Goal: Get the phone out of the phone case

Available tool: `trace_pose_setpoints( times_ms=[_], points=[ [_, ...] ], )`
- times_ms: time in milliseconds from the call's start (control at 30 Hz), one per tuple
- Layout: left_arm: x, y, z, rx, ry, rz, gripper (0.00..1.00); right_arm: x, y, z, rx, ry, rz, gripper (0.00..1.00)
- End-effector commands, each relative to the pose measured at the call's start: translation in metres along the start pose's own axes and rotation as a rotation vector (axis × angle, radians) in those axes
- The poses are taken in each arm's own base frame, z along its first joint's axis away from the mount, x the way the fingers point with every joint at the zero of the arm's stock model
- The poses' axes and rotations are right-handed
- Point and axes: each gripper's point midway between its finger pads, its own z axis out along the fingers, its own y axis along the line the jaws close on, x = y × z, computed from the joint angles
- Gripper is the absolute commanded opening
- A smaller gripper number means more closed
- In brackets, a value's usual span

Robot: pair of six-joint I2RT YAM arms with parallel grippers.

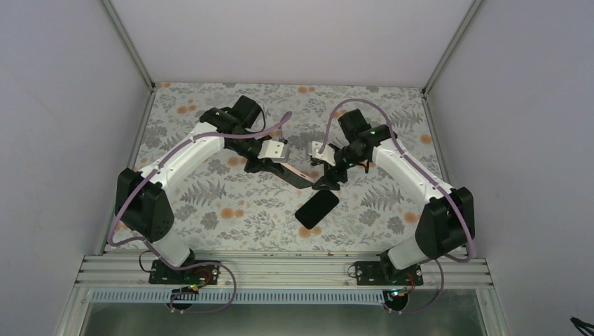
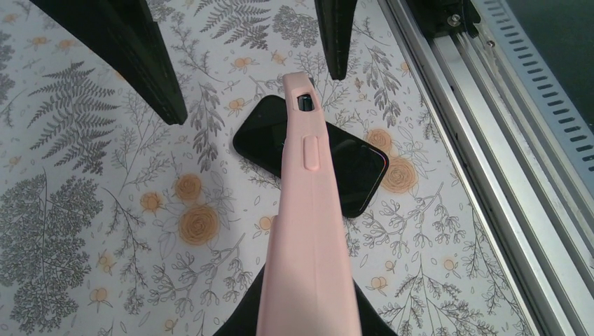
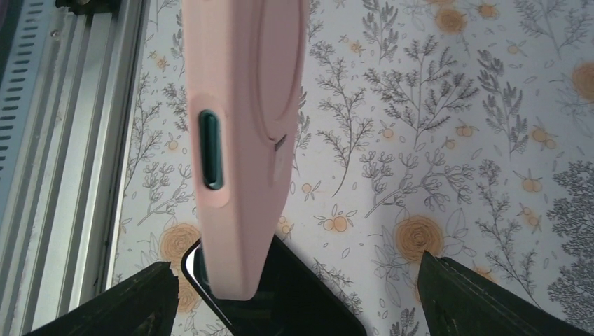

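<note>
The black phone (image 1: pixel 317 208) lies flat on the floral mat, out of its case. It also shows in the left wrist view (image 2: pixel 354 168) and the right wrist view (image 3: pixel 301 301). My left gripper (image 1: pixel 268 165) is shut on the pink phone case (image 1: pixel 298 175) and holds it edge-up above the mat, its free end over the phone. The case (image 2: pixel 308 231) runs straight out from my left gripper (image 2: pixel 308 327). My right gripper (image 1: pixel 329 179) is open, and its fingers (image 3: pixel 119 304) stand wide on either side of the case's end (image 3: pixel 242 140) without touching it.
The aluminium rail (image 1: pixel 280 269) runs along the near edge of the floral mat (image 1: pixel 210 210), close to the phone. It also shows in the left wrist view (image 2: pixel 483 126) and the right wrist view (image 3: pixel 63 140). White walls enclose the far side.
</note>
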Motion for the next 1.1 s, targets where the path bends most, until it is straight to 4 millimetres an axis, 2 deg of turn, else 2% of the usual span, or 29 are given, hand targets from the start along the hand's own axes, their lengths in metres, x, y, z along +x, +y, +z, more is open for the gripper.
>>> trace_pose_setpoints(
  times_ms=[0,500,900,1067],
  points=[
    [-0.021,-0.001,-0.008,-0.005,-0.070,0.045,0.02,-0.011,-0.005,-0.004,0.035,-0.044,-0.011,0.87],
    [-0.015,-0.002,-0.006,-0.005,-0.051,0.043,0.02,-0.005,-0.008,-0.006,0.028,-0.007,-0.014,0.86],
    [-0.015,-0.006,-0.008,0.001,-0.049,0.045,0.02,0.003,-0.022,-0.002,0.078,0.018,-0.010,0.86],
    [-0.021,-0.010,-0.007,0.017,-0.075,0.044,0.02,-0.005,-0.033,-0.005,0.126,-0.017,-0.010,0.86]
  ],
)
